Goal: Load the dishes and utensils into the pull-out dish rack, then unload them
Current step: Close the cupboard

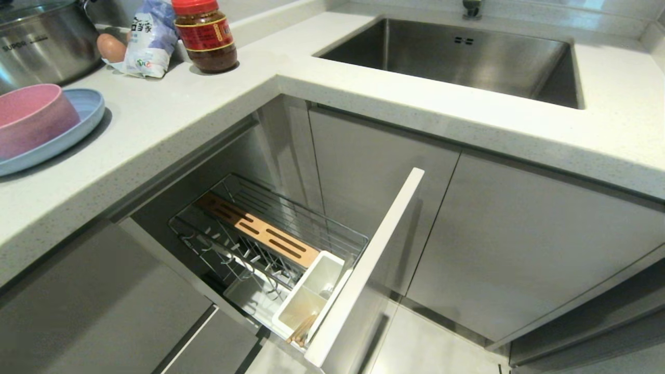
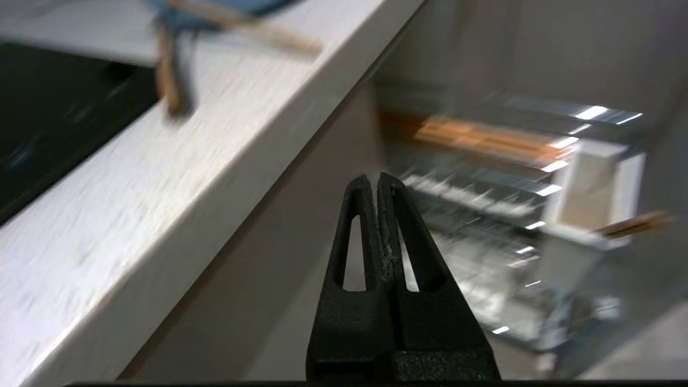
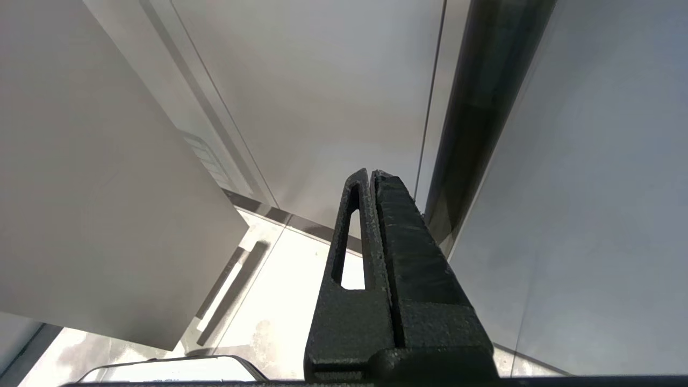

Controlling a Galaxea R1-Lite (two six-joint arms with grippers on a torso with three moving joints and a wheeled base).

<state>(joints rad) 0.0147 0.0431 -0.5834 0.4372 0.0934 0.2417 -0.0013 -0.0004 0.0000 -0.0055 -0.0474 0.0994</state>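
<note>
Head view: pull-out dish rack [image 1: 270, 244], chrome wire basket with prongs, drawn out from under the pale speckled stone desk [image 1: 171, 130] behind its narrow white front panel [image 1: 363, 270]. Slotted light wooden strip [image 1: 257, 228] lies along the basket. White rectangular utensil cup [image 1: 311, 296] stands at the panel end, above the white drip tray [image 1: 249, 298]. Pair of light wooden chopsticks [image 1: 301, 330] leans in the near compartment of the cup. A small metallic glint shows in the far compartment; what it is cannot be told.

Round, flat, light blue matte plate [image 1: 78, 127] rests on the desk at far left; the smaller matte pink bowl [image 1: 31, 117] sits on it. Behind them: lidded steel pot [image 1: 44, 39], brown egg [image 1: 110, 48], white and blue plastic pouch [image 1: 150, 39], red-lidded jar of dark sauce [image 1: 207, 35]. Stainless steel sink [image 1: 457, 57] is set in the desk at upper right. Neither arm appears here.

Left wrist view: black left gripper [image 2: 379, 180], jaws pressed together, nothing between them, in the air beside the desk edge, pointing toward the blurred rack.

Right wrist view: black right gripper [image 3: 371, 174], jaws pressed together, empty, low among grey cabinet fronts [image 3: 322, 80] above the pale floor [image 3: 279, 301].
</note>
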